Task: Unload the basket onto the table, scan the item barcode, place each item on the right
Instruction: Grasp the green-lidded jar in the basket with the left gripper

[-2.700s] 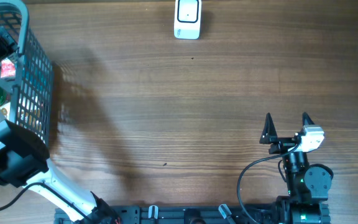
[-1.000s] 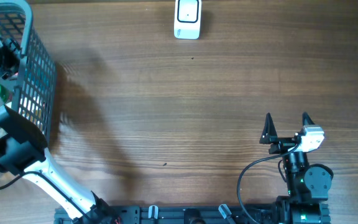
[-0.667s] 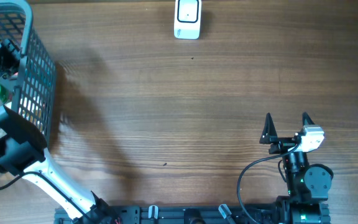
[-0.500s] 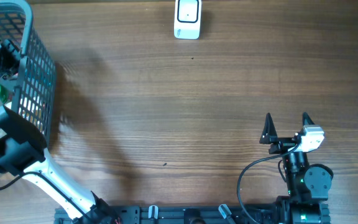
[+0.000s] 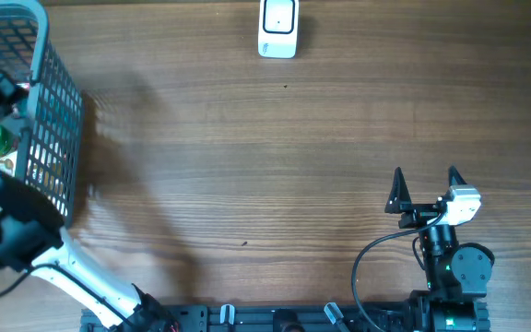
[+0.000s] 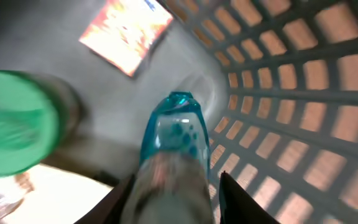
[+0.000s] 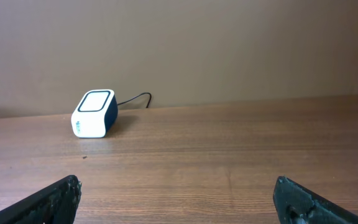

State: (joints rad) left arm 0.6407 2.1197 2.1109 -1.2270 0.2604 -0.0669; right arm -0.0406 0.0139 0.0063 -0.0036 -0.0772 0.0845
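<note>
Left jaws now tighter around blue-capped bottle (image 6: 169, 162) in basket (image 5: 55, 111).

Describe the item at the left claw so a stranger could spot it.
Look in the grey mesh basket at the wooden table's left edge. Within the left claw sits a clear bottle with a teal tip, unlike the green-capped container and orange packet beside it.

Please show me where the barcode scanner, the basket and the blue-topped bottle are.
barcode scanner (image 5: 277, 26), overhead view, on its white top face.
basket (image 5: 55, 120), overhead view, on its mesh side wall.
blue-topped bottle (image 6: 174, 127), left wrist view, on its blue top.
</note>
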